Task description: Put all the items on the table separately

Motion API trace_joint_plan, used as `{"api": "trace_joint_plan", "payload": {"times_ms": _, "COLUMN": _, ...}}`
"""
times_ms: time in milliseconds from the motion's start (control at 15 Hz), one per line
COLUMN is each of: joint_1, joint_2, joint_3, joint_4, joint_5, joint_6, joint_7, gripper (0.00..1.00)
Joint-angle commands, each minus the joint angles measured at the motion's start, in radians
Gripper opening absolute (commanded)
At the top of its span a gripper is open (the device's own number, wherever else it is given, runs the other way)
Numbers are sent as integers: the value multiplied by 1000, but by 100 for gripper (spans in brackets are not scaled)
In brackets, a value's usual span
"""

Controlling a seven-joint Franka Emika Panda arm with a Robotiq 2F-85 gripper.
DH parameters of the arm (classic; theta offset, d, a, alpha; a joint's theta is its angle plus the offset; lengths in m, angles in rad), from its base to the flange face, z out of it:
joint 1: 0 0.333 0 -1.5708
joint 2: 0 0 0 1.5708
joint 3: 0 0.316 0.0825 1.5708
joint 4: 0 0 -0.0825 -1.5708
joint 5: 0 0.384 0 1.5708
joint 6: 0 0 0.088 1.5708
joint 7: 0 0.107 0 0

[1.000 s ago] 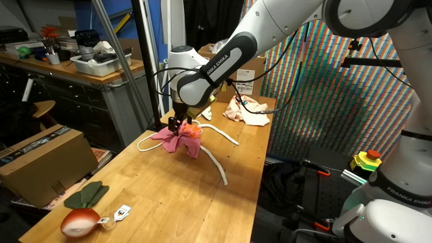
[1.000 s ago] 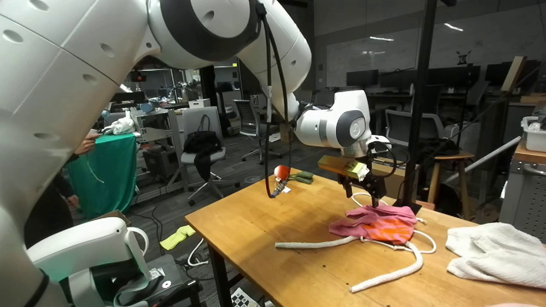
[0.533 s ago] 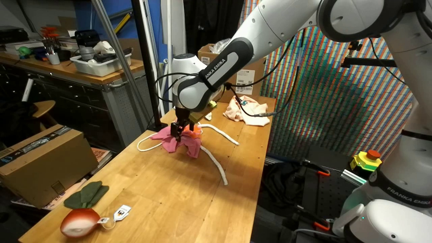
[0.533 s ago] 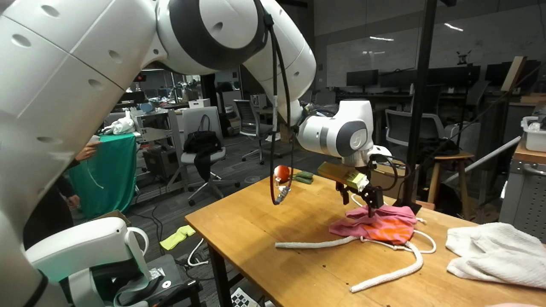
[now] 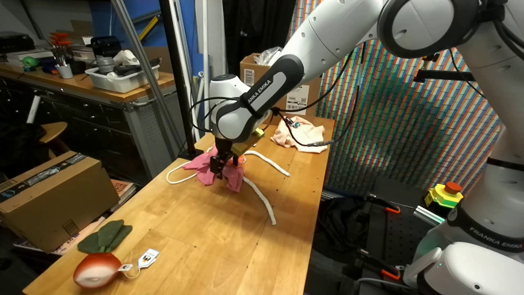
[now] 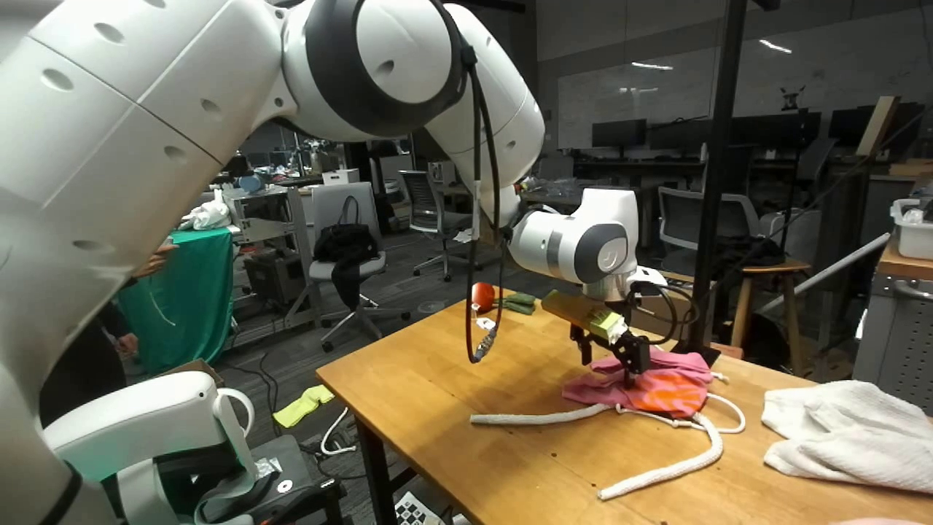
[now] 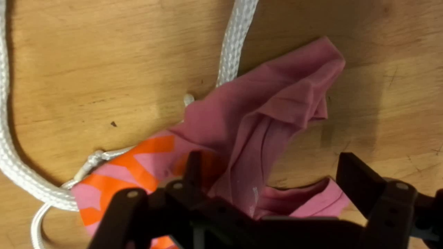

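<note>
Hand (image 7: pixel 270 159) spread wide, nothing gripped, straddling a fold of the pink cloth (image 7: pixel 242 114); touching or just above, can't call it! Right below the hand a thick white cord (image 7: pixel 232 48) vanishes under or into that cloth, with a thin white cord (image 7: pixel 35 224) looping out beside, so I'd judge this tangle the big job left. On the desk, beyond the hand towards the labelled cardboard box (image 5: pixel 297 98), white cloth (image 6: pixel 849 437) and peach cloth (image 5: pixel 305 133) lie apart from the tangle. Well off the opposite way, red-orange ball (image 5: pixel 97 270) and dark green cloth (image 5: pixel 107 235) look to be touching: another split left, perhaps. Now the room! Between hand and ball stretches the widest run of desk (image 5: pixel 229 237), I'd say the lane to use. But watch the edge nearest the hand: a black post (image 6: pixel 721 131) rises close by, and the dark green cloth reaches that same edge farther along.
</note>
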Motion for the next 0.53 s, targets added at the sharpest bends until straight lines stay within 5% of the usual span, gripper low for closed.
{"api": "trace_joint_plan", "payload": {"times_ms": 0, "joint_1": -13, "joint_2": 19, "joint_3": 15, "joint_4": 41, "joint_5": 24, "joint_6": -32, "joint_7": -30, "gripper": 100}}
{"api": "trace_joint_plan", "payload": {"times_ms": 467, "joint_1": -1, "joint_2": 34, "joint_3": 4, "joint_4": 60, "joint_5": 8, "joint_6": -67, "joint_7": -28, "gripper": 100}}
